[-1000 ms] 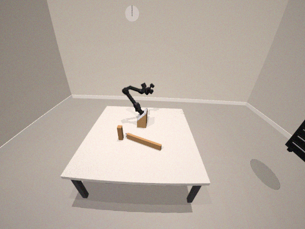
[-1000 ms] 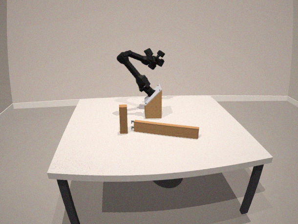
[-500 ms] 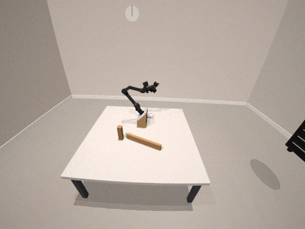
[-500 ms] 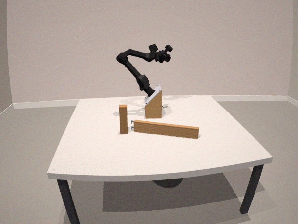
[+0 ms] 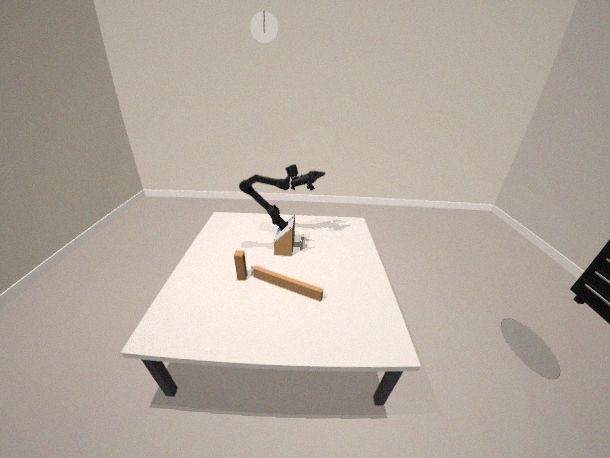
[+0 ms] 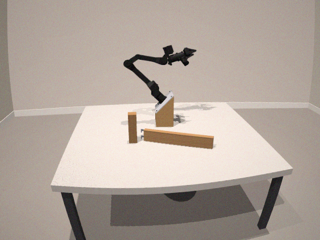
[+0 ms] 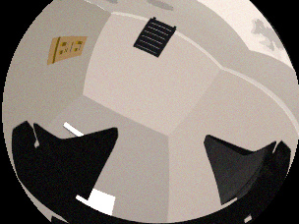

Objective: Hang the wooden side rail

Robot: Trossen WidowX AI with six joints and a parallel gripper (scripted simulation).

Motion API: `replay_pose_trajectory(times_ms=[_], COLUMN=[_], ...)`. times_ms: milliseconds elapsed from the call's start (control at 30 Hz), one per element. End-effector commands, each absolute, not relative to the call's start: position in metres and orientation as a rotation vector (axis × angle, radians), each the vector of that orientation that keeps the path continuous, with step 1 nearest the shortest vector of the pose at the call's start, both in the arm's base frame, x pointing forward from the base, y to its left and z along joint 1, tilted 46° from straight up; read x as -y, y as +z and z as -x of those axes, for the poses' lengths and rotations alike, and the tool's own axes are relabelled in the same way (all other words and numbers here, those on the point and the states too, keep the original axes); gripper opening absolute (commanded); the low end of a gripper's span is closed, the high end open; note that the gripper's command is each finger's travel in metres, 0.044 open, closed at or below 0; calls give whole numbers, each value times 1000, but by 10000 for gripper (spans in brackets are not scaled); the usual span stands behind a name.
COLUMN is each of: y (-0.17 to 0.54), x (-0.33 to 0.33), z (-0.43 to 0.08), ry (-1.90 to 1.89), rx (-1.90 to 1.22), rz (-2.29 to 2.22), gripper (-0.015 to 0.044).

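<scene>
The wooden side rail (image 5: pixel 287 284) (image 6: pixel 178 139) lies on the table on its narrow edge, angled slightly toward the front right. Two small steel hooks, an upper hook (image 6: pixel 142 130) and a lower hook (image 6: pixel 142 137), stick out from its left end. They point toward the headboard post (image 5: pixel 240 266) (image 6: pixel 132 128), which stands upright just left of them, with a small gap between. The post's slot and pins are hidden. My gripper (image 5: pixel 318 180) (image 6: pixel 193 53) (image 7: pixel 163 138) is open and empty, high above the back of the table, well away from rail and post.
The arm's wooden wedge base (image 5: pixel 284 246) (image 6: pixel 165 118) stands behind the rail, right of the post. The white table (image 5: pixel 270 332) (image 6: pixel 168 170) carries everything. A black slatted object (image 5: pixel 597 285) (image 7: pixel 154 37) is off to the right, away from the table.
</scene>
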State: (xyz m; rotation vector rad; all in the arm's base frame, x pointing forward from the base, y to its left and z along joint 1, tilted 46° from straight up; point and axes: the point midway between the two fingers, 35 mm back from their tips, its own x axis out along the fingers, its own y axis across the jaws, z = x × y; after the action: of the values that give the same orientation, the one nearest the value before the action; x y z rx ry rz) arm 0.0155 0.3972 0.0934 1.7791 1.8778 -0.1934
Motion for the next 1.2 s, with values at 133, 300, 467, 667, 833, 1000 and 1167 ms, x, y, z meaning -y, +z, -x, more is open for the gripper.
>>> replay_pose_trajectory(times_ms=[133, 300, 467, 667, 833, 1000, 1167], y=[89, 89, 89, 90, 91, 93, 95], x=[-356, -317, -266, -194, -127, -58, 12], z=[-127, -186, -236, -280, -302, -309, -300], ry=[-339, -417, -495, -582, -649, -720, -786], rx=[-1472, -1202, -908, -537, -216, 121, 485], rz=[-2095, -2255, -2387, -2498, -2532, -2545, -2531], gripper=[440, 440, 440, 440, 440, 440, 440])
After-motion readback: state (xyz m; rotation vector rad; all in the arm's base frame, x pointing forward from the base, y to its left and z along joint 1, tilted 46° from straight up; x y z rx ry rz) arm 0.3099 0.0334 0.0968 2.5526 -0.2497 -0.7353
